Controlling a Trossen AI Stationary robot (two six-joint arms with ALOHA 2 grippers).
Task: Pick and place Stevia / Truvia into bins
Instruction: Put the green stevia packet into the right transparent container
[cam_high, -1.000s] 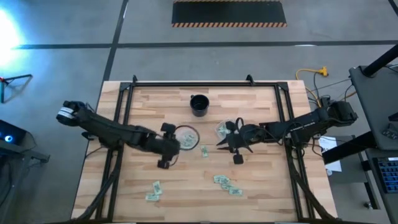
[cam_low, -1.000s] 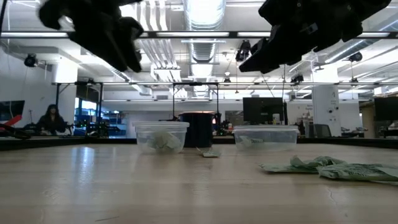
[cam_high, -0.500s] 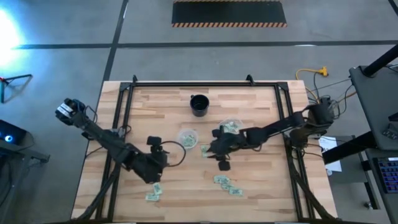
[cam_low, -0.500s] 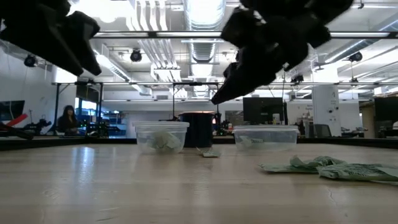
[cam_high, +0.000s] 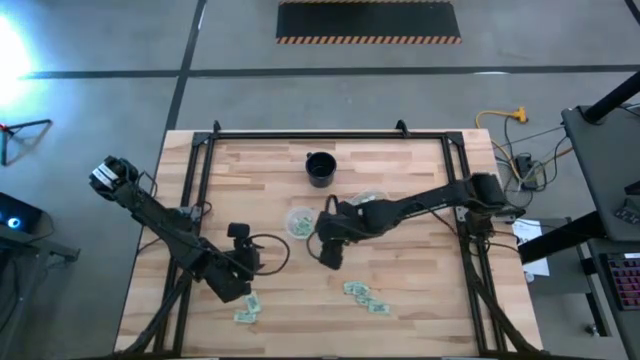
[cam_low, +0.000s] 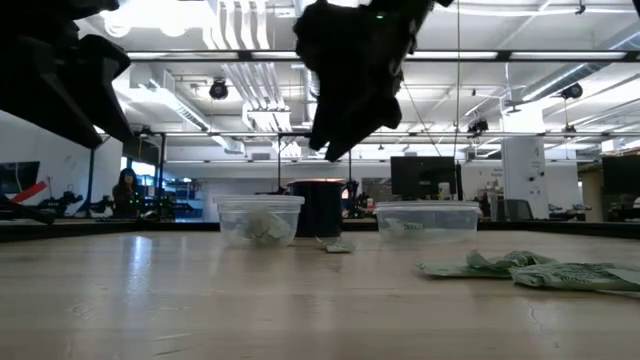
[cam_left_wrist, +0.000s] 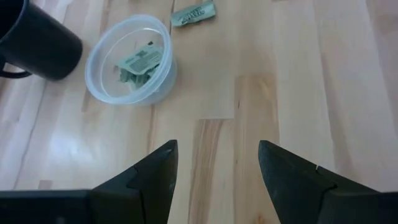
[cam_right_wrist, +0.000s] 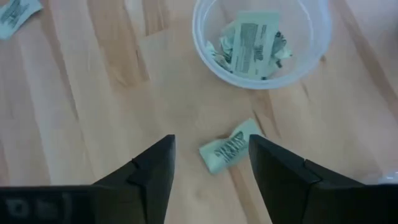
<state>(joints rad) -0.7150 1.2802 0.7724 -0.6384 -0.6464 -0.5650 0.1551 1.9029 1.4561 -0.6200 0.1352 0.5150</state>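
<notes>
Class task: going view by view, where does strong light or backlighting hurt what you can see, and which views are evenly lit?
High view: bright glare flares at the left edge, off the table. Low view: ceiling lights backlight both arms, so the right gripper reads as a black silhouette. Both wrist views: even light, the packets' print in the clear cup is visible.

Black cup (cam_high: 320, 167) on wooden table (cam_high: 420, 300)

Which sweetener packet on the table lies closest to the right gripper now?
The lone packet beside the clear cup, just ahead of the open right gripper; other loose packets lie farther off.
</notes>
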